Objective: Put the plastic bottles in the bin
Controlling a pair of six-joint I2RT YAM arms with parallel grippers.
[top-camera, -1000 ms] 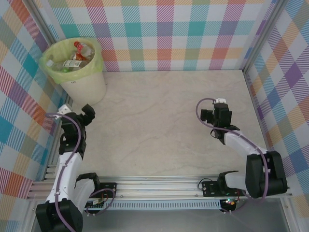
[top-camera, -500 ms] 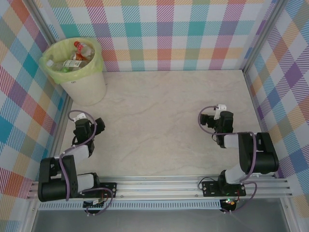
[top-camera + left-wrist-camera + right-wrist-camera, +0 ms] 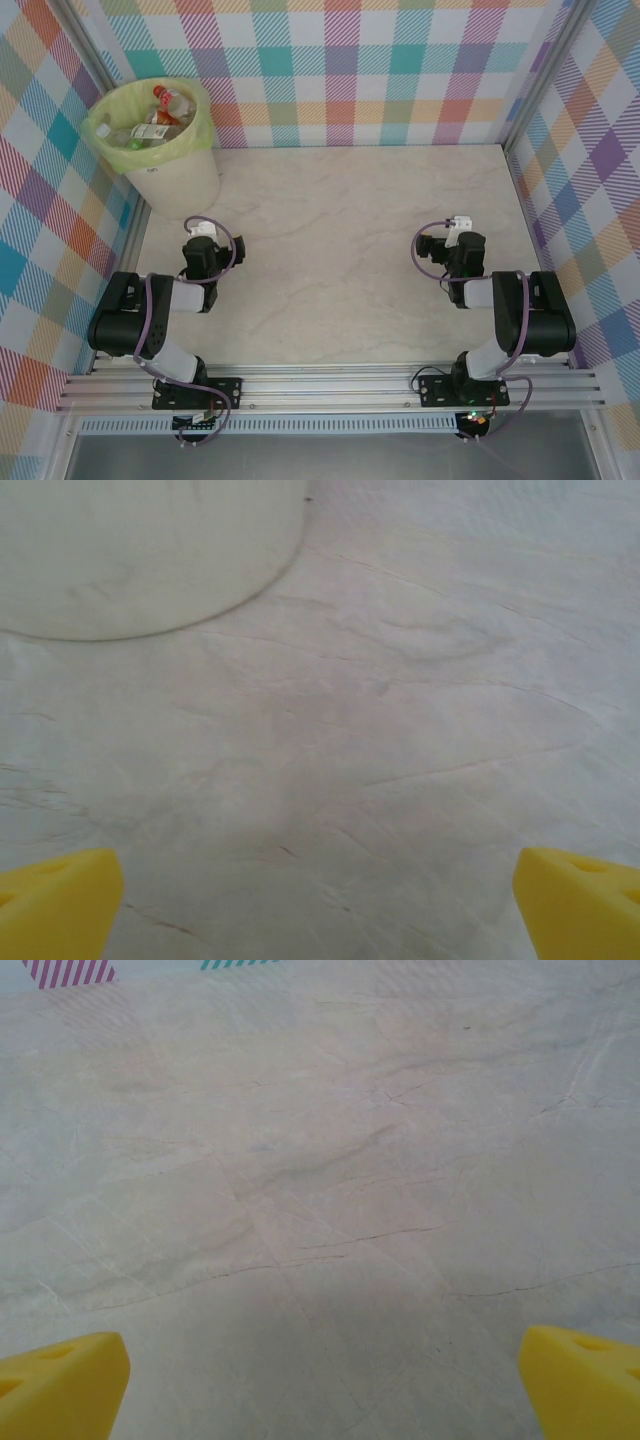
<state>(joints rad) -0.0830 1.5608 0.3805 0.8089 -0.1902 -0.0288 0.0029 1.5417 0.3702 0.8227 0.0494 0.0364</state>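
The bin (image 3: 168, 172), white and lined with a yellow-green bag, stands in the far left corner. Several plastic bottles (image 3: 152, 122) with red, orange and white labels lie inside it. Its white base (image 3: 140, 560) fills the upper left of the left wrist view. My left gripper (image 3: 205, 243) rests low over the table just in front of the bin, and its yellow fingertips (image 3: 58, 900) stand wide open with bare table between them. My right gripper (image 3: 453, 243) rests on the right side, its fingertips (image 3: 62, 1382) also open over bare table.
Checked walls (image 3: 340, 70) close off the back and both sides. The marble-look table (image 3: 330, 240) lies between the two folded arms. An aluminium rail (image 3: 330, 385) carrying the arm bases runs along the near edge.
The left arm has folded down from an extended pose. The left gripper has drawn back from the left wall and swung right. The right gripper has barely moved in the last half second.
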